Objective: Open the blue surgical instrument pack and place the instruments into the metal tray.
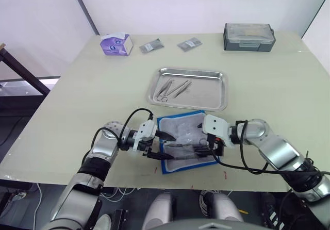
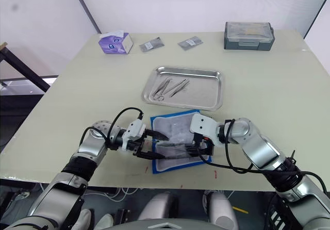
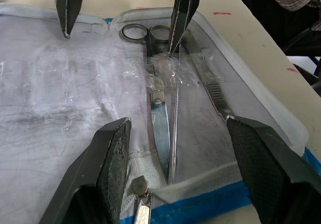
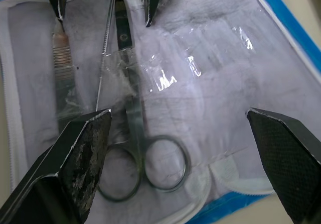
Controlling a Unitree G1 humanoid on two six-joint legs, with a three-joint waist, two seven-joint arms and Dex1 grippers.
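The blue surgical instrument pack (image 1: 181, 129) lies open near the table's front edge, its whitish plastic lining facing up. Under the clear pocket lie ring-handled scissors (image 3: 158, 103), a thin probe beside them, and a ridged-handled tool (image 3: 213, 91). My left gripper (image 1: 166, 146) is open over the pack's left side, its fingers (image 3: 108, 169) straddling the scissor blades. My right gripper (image 1: 202, 148) is open over the right side, with the scissor rings (image 4: 140, 166) between its fingers (image 4: 83, 153). The two grippers' tips nearly meet. The metal tray (image 1: 209, 91) behind the pack holds a few instruments (image 1: 172, 88).
Along the far edge stand a purple tissue box (image 1: 116, 44), two grey foil packets (image 1: 151, 46) (image 1: 189, 44) and a grey lidded box (image 1: 248, 36). The table's front edge runs just in front of the pack. Black cables loop off both wrists.
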